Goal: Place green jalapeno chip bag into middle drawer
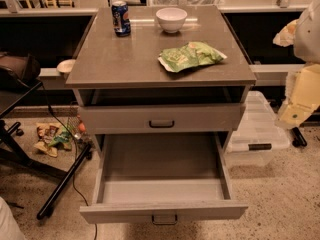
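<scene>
The green jalapeno chip bag lies flat on the grey cabinet top, near its right front corner. The middle drawer is pulled wide open below. Its grey inside holds nothing, and its dark loop handle is at the front centre. The like-fronted drawer directly above it is pushed in. My gripper, on the cream-coloured arm, hangs at the right edge of the view. It is to the right of the cabinet, above the level of the top, and apart from the bag.
A blue soda can and a white bowl stand at the back of the cabinet top. A clear plastic bin sits on the floor to the right of the cabinet. Small wrappers, a cable and black chair legs are on the left.
</scene>
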Motion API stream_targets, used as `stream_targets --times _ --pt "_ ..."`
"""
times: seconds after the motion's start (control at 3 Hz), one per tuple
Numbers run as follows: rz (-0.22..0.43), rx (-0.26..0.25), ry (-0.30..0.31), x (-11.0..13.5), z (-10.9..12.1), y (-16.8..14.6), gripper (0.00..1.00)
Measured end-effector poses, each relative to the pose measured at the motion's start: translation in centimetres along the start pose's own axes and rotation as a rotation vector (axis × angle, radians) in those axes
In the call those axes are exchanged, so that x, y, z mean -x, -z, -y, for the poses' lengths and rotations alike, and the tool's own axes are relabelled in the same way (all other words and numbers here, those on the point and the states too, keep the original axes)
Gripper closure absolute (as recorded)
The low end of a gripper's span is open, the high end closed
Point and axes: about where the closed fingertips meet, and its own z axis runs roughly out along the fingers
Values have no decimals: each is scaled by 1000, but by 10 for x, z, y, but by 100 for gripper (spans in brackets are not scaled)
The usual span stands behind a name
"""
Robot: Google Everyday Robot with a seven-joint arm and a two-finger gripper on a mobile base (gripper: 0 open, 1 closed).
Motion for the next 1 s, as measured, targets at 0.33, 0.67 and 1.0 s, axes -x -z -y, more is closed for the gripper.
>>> stream_targets --times 0.33,0.67,1.0 --pt "0 0 0 0 0 0 0" --pt "19 -41 3 5 21 -12 0" --pt "69 -154 24 25 80 -49 0"
